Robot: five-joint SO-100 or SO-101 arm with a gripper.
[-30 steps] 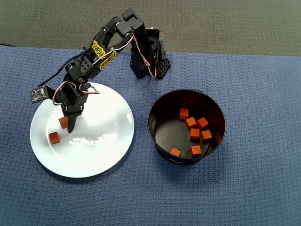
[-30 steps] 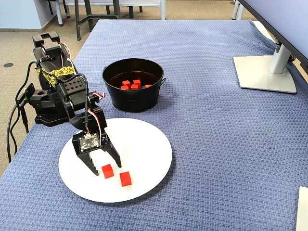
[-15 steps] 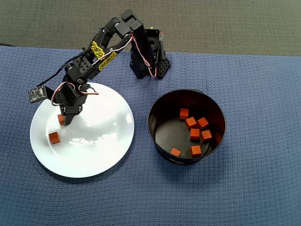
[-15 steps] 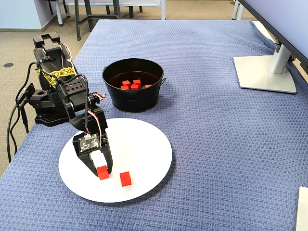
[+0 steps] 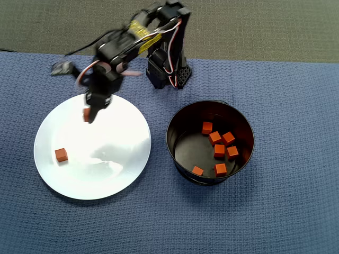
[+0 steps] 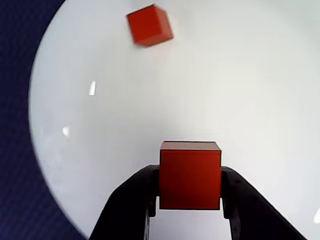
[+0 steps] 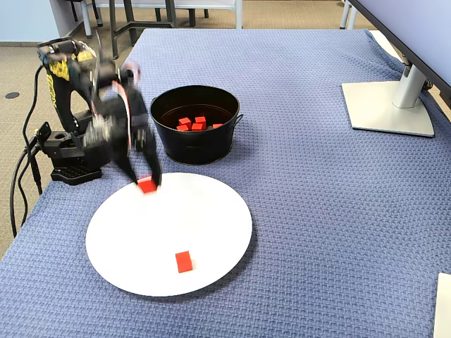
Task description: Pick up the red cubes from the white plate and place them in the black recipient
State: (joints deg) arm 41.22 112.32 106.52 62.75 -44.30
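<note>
- Clamping one red cube (image 6: 190, 175) between its jaws, the gripper (image 6: 190, 202) hangs over the white plate (image 5: 122, 137).
- Another cube (image 5: 61, 155) lies on that plate.
- Seven cubes (image 5: 219, 151) sit inside the black recipient (image 5: 177, 135).

Table covering: blue waffle-weave cloth (image 7: 317, 211), spread over the whole bench top. Floor: grey-brown carpet (image 5: 254, 26) beyond the far edge in the overhead view; tan floor (image 7: 21, 77) past the left edge in the fixed view. Furniture: dark metal legs (image 7: 116, 21) behind the far left corner; grey monitor stand base (image 7: 387, 105) at the right edge. Light: even, bright, soft shadows
</note>
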